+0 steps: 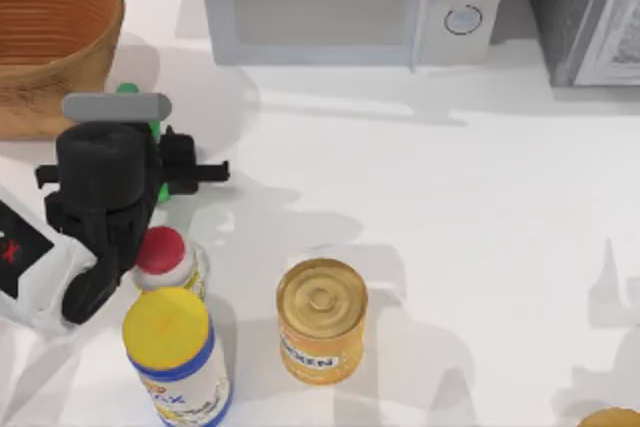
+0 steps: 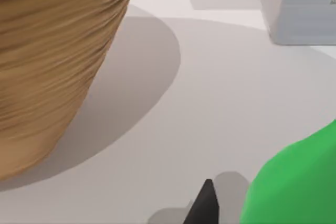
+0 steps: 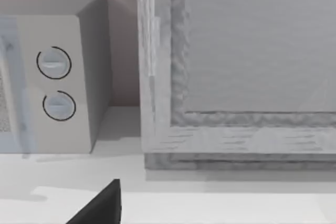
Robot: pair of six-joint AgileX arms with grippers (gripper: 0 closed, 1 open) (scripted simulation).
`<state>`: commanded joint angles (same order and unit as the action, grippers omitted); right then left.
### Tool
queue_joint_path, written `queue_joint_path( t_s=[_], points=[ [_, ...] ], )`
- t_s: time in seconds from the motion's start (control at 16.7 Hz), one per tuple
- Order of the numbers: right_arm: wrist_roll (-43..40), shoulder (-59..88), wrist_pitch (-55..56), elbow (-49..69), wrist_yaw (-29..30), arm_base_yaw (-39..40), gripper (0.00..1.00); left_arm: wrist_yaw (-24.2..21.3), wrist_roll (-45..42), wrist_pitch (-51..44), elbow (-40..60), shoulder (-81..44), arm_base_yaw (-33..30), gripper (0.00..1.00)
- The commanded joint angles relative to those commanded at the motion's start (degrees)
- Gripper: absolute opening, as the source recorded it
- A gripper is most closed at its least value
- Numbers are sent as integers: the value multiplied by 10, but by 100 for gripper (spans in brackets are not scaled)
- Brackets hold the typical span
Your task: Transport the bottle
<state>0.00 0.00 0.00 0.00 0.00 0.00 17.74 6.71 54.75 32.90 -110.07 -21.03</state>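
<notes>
The green bottle [image 1: 157, 133] stands near the table's left side, just in front of the wicker basket [image 1: 45, 37]. Its green cap [image 1: 127, 90] pokes out behind the arm's grey bar, and most of its body is hidden under the arm. My left gripper [image 1: 185, 172] is right at the bottle, reaching in from the left, with green showing on both sides of it. In the left wrist view the bottle [image 2: 294, 182] looms very close, with the basket [image 2: 52, 61] beyond it. My right arm is parked at the right, facing the back of the table.
A white bottle with a red cap [image 1: 162, 252], a yellow-lidded blue-and-white canister [image 1: 175, 352] and a gold can [image 1: 320, 319] stand in front of the left arm. A microwave [image 1: 350, 2] and a grey cabinet [image 1: 585, 12] line the back. A yellow object [image 1: 610, 417] sits at the front right.
</notes>
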Motion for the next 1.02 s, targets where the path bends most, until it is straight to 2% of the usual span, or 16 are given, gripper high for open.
queue_joint_path(
  t_s=[0.66, 1.02],
  points=[
    [0, 0, 0, 0, 0, 0, 100, 0, 0, 0, 0, 0, 0, 98],
    [0, 0, 0, 0, 0, 0, 100, 0, 0, 0, 0, 0, 0, 100]
  ],
)
